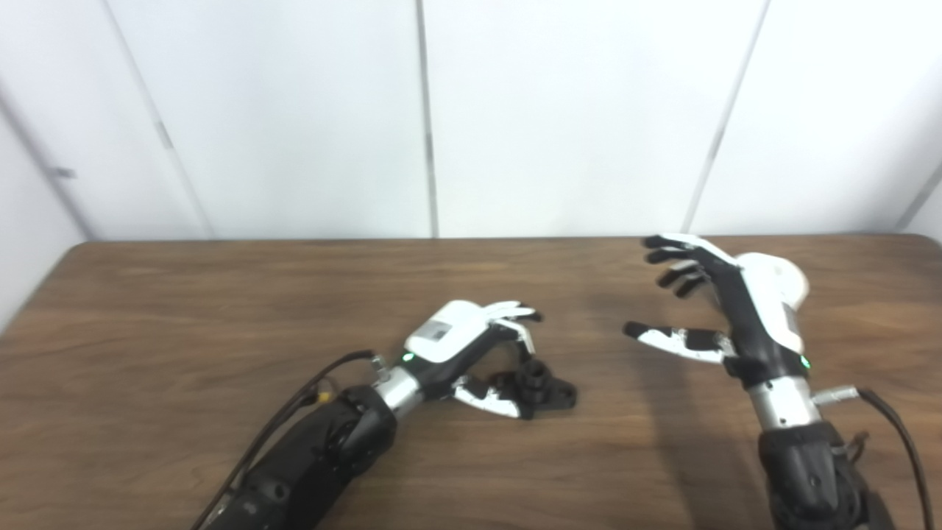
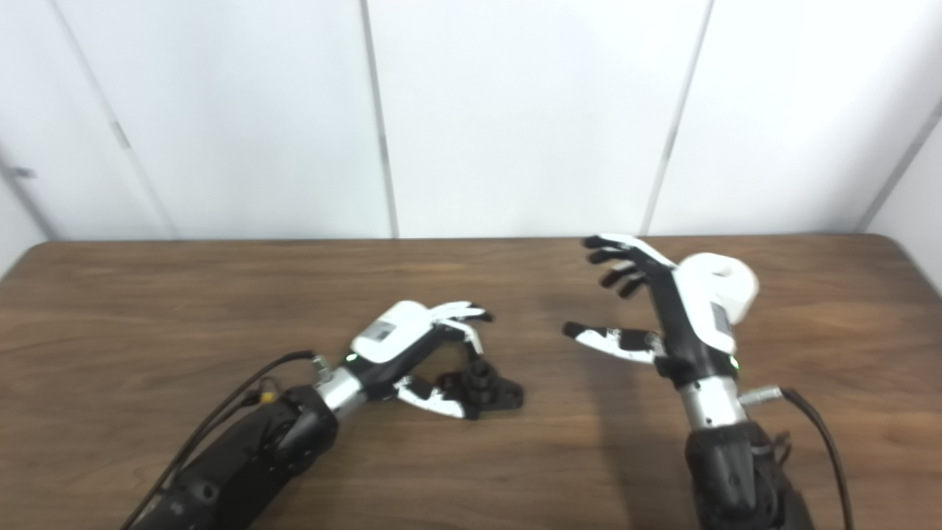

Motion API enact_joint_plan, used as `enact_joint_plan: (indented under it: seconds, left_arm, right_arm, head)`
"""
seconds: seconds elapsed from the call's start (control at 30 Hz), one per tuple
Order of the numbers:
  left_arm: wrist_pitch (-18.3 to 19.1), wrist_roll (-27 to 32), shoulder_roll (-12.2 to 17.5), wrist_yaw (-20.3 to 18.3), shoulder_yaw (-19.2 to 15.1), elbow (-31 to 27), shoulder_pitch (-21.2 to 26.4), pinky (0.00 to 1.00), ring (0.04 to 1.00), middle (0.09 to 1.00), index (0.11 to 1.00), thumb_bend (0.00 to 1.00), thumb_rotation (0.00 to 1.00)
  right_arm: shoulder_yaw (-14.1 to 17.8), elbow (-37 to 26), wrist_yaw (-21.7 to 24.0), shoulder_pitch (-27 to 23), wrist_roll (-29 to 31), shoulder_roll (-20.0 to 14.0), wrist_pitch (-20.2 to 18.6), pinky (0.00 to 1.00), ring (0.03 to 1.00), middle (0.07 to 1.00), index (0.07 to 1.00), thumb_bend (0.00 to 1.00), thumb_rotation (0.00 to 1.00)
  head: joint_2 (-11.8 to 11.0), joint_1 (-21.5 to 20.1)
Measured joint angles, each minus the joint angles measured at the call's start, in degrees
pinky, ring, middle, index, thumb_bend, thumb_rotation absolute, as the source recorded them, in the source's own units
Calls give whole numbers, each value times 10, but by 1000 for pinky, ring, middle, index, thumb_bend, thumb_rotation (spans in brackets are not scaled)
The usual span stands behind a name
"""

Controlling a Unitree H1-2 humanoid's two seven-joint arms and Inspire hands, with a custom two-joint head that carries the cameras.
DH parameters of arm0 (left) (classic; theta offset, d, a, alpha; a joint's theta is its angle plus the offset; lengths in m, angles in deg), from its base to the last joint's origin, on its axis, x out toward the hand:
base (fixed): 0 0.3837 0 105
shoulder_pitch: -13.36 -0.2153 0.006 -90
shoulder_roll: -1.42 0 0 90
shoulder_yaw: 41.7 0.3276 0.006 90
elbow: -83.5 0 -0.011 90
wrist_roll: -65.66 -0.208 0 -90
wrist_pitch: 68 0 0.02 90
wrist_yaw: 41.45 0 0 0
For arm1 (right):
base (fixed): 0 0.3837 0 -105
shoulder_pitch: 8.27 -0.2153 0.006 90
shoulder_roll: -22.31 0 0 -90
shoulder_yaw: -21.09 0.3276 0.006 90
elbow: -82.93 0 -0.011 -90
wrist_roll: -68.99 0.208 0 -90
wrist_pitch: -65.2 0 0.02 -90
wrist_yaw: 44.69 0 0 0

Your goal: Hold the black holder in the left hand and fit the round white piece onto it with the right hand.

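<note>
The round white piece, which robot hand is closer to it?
Right. The right robot hand is raised just in front of the round white piece, partly hiding it. The left robot hand is far off, at the black holder.

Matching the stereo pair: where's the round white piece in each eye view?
Left eye view: round white piece, right of centre, partly hidden behind the raised right hand.
Right eye view: the piece sits further left in the picture, with more of it showing beside the same hand.
Shared landmark: black holder on the table by the left hand.
</note>
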Motion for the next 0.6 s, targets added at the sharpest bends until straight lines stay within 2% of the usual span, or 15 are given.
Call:
enact_joint_plan:
  seconds: [0.1,0.27,0.43,0.5,0.6]
  left_arm:
    - [-11,1,6,3,0,0,-1,702,864,852,488,524,66]
    - [-14,9,12,9,7,2,-1,693,842,838,488,524,60]
    - [-14,20,19,33,29,9,4,662,815,818,487,524,58]
    - [-14,27,24,35,37,9,7,656,815,818,487,524,57]
    - [-14,30,28,35,39,8,8,654,812,816,487,524,57]
  right_arm:
    - [-7,-13,44,-29,-36,-31,-43,489,579,682,713,643,198]
    - [-27,-13,67,-68,-99,-39,-88,489,624,720,732,632,253]
    - [-57,-2,89,-86,-175,-43,-112,578,738,792,775,630,305]
    - [-64,7,118,-97,-216,-56,-133,598,775,827,802,652,324]
    - [-65,23,166,-122,-275,-89,-164,725,847,879,828,726,343]
  head:
    - [-24,-40]
    - [-62,-96]
    - [-69,-105]
    - [-70,-108]
    - [-80,-120]
